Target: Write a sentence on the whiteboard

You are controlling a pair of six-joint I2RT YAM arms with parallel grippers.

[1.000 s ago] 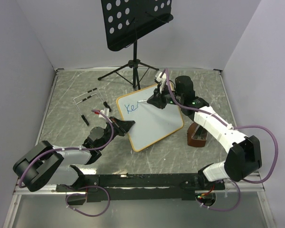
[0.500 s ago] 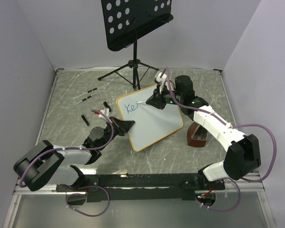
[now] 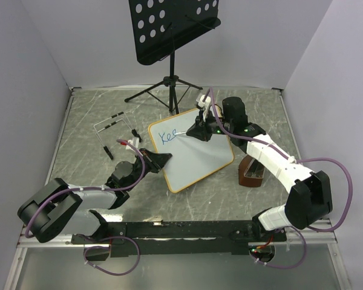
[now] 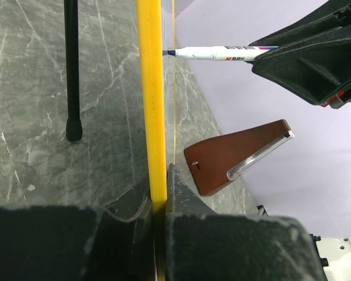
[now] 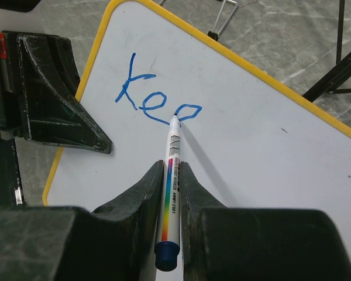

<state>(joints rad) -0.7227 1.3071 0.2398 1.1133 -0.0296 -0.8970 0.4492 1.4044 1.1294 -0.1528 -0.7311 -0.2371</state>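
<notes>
The whiteboard (image 3: 196, 158) sits centre-scene, its left edge pinched by the left gripper (image 3: 162, 159). The right gripper (image 3: 201, 129), clamped on the marker (image 5: 174, 137), is writing: the sentence (image 5: 155, 99) reads "Kee". Next probably comes a "p" just right of it, with steady tip contact.

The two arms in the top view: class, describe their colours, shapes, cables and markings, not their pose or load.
Left arm and right arm match: white link shells between bulky black joint housings, a purple cable looping along each. Both end in black, textured, wedge-shaped jaws. A green light glows near the right wrist.
</notes>
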